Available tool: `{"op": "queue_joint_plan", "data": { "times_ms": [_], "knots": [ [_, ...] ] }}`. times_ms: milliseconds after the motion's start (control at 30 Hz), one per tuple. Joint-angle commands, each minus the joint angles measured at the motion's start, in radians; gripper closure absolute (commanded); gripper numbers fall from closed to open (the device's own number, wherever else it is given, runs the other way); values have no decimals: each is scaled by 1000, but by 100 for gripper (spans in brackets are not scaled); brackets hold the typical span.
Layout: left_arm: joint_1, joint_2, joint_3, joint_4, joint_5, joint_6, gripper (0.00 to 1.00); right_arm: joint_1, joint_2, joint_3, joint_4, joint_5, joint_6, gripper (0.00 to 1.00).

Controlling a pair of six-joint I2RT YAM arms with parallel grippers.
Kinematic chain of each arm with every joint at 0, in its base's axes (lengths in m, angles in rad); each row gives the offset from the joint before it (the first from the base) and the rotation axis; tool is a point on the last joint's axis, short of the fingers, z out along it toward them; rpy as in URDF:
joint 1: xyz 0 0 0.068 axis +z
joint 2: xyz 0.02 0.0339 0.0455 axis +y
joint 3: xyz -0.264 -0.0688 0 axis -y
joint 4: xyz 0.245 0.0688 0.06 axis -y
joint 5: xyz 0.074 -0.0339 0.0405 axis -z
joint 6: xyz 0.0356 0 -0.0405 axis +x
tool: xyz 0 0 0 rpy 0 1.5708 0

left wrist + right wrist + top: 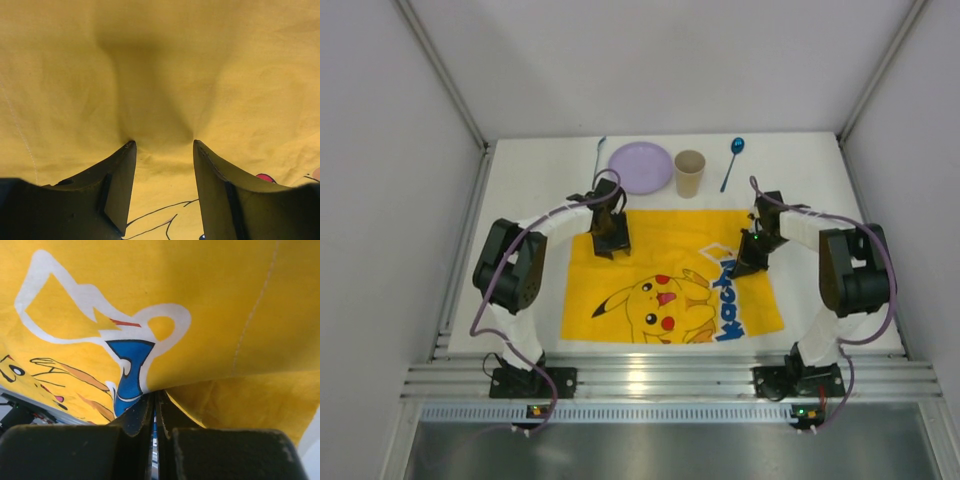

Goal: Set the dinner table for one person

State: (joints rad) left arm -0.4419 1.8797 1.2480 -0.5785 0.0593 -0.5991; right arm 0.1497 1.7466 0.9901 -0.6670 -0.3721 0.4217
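The white dinner table carries a yellow Pikachu-print cloth mat in its middle. My left gripper is over the mat's far left part. In the left wrist view it is open, its fingertips pressing into the yellow cloth, which is dented between them. My right gripper is at the mat's right edge. In the right wrist view it is shut on a lifted fold of the mat.
Along the table's far edge stand a lilac plate, a tan paper cup, a blue spoon to the right and a thin fork left of the plate. White walls enclose the table.
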Motion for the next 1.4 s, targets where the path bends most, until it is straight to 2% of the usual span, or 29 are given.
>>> {"op": "queue_joint_plan", "data": {
  "times_ms": [0, 167, 333, 633, 733, 767, 800, 867, 900, 967, 1033, 1067, 1167, 1267, 1367],
  "knots": [
    [-3, 53, 34, 12, -13, 22, 45, 1, 57, 34, 61, 87, -35, 100],
    [-3, 64, 56, -9, -12, 39, 45, 1, 60, 48, 26, 88, -32, 100],
    [-3, 24, 19, -15, -50, 30, 45, 1, -31, 33, -29, 133, -31, 100],
    [22, -4, -21, -21, -101, 18, 45, 1, -75, 226, -178, 182, -43, 99],
    [31, -8, 19, -56, -105, 31, 45, 2, -110, 304, -204, 142, -49, 84],
    [31, -16, 62, -69, -122, 38, 45, 2, -134, 350, -201, 92, -52, 60],
    [31, -33, 86, -84, -131, 42, 44, 2, -137, 381, -198, 70, -55, 47],
    [31, -53, 166, -134, -145, 54, 43, 8, -121, 503, -203, 44, -54, 25],
    [31, -72, 192, -150, -154, 61, 43, 10, -102, 557, -212, 41, -46, 21],
    [31, -99, 261, -181, -148, 74, 41, 11, -15, 722, -239, 36, -25, 15],
    [31, -116, 313, -196, -133, 84, 39, 11, 65, 841, -273, 38, -11, 13],
    [31, -129, 323, -208, -125, 87, 39, 11, 155, 961, -289, 39, 5, 13],
    [32, -151, 350, -227, -82, 99, 39, 16, 325, 1187, -351, 67, 31, 14],
    [32, -189, 341, -245, -21, 102, 39, 17, 433, 1289, -362, 93, 72, 15],
    [32, -258, 279, -221, 30, 96, 39, 34, 494, 1302, -319, 127, 103, 16]
  ]
}}
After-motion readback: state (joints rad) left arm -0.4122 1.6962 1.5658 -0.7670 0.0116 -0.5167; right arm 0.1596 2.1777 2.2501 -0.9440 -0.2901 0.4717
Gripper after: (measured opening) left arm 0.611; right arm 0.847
